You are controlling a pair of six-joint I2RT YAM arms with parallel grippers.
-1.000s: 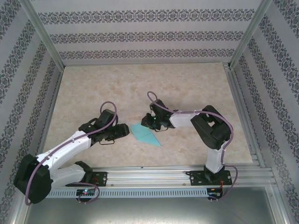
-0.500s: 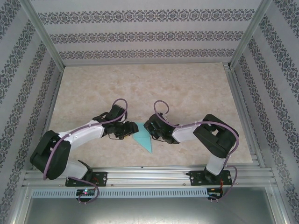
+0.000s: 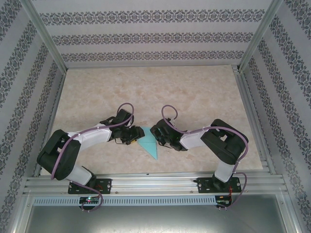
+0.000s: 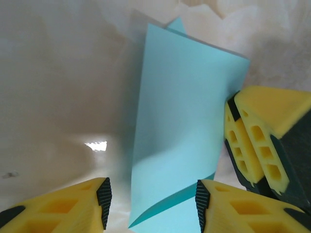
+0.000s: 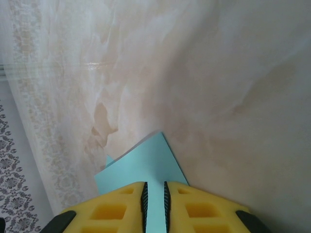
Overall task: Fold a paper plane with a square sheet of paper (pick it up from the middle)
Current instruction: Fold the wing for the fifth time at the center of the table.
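The turquoise sheet of paper (image 3: 149,143) lies partly folded into a narrow pointed shape at the near middle of the table. In the left wrist view the paper (image 4: 184,121) has one flap lifted and curling over a lower layer. My left gripper (image 3: 131,136) is at the paper's left edge. It is open (image 4: 151,204), with the paper lying between its fingertips. My right gripper (image 3: 158,136) is at the paper's right edge. Its jaws (image 5: 155,204) are almost shut, with a thin slit between them, and rest on the paper (image 5: 141,162). One of its yellow fingers (image 4: 262,141) touches the flap's edge.
The beige marbled tabletop (image 3: 194,92) stretches away behind the paper. Patterned walls and aluminium frame rails (image 3: 252,116) enclose it. A metal rail (image 3: 155,182) carrying both arm bases runs along the near edge.
Both grippers have closed in on the paper from either side. The paper has gone from a wide flat kite to a narrower, more upright fold. Over the last half second the left arm edged slightly right.
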